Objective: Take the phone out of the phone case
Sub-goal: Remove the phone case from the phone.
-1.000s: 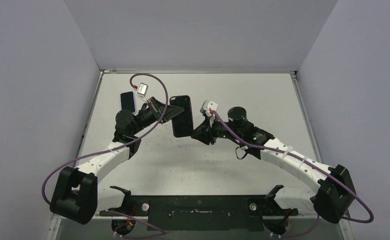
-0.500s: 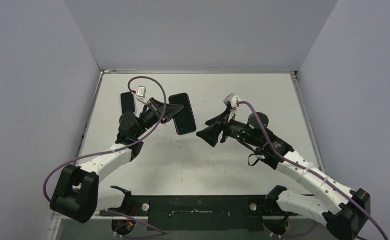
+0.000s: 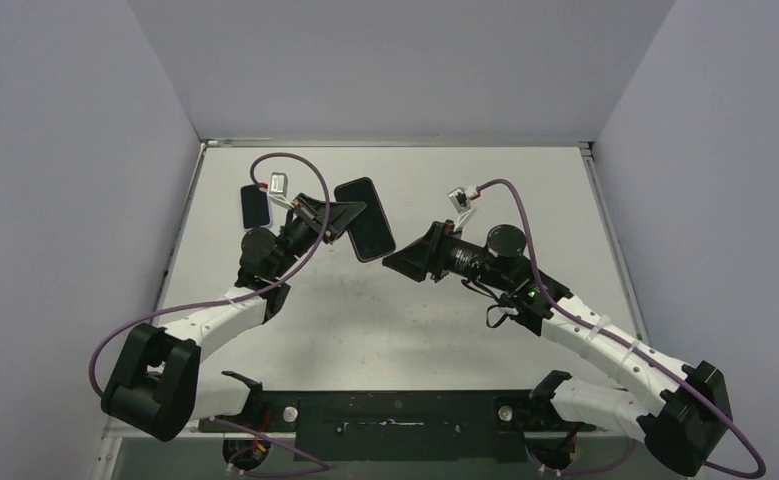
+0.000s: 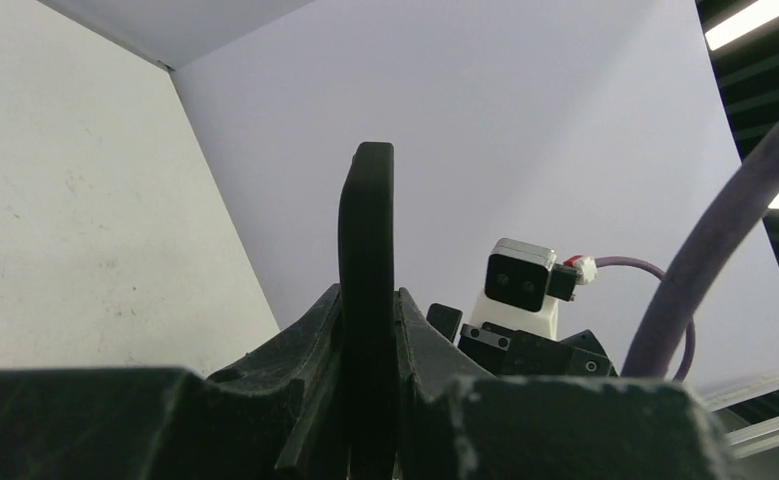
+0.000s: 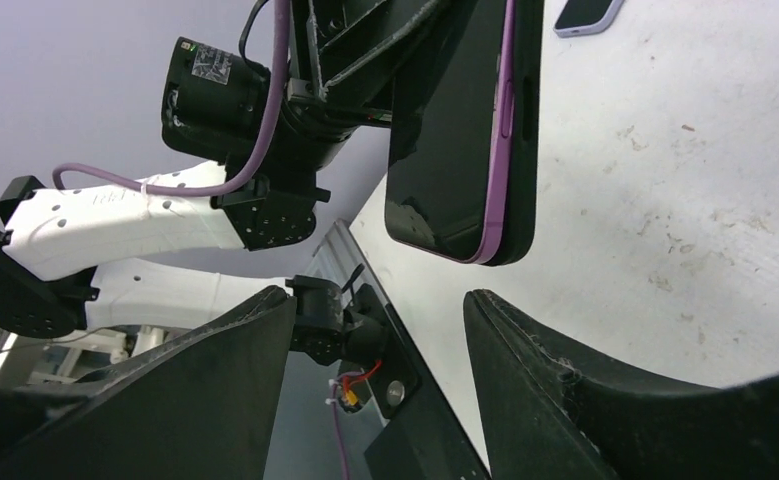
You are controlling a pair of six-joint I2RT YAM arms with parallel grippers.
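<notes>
The left gripper (image 3: 337, 222) is clenched on one end of the phone (image 3: 365, 218), lifted off the bench (image 3: 525, 190). Opposite the left gripper, the right gripper (image 3: 405, 262) gapes at the free end. The phone is probably rigid, glossy and slippery; peel the pliable case (image 5: 527, 120) at a corner.

The phone (image 5: 445, 130), purple-edged with a dark screen, sits in its black case (image 5: 527, 120), held tilted in the air.

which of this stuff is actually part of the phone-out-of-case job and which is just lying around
In the job:
phone
phone case
left gripper, clamping them
right gripper, open

Lying about:
dark flat slab on the table
</notes>
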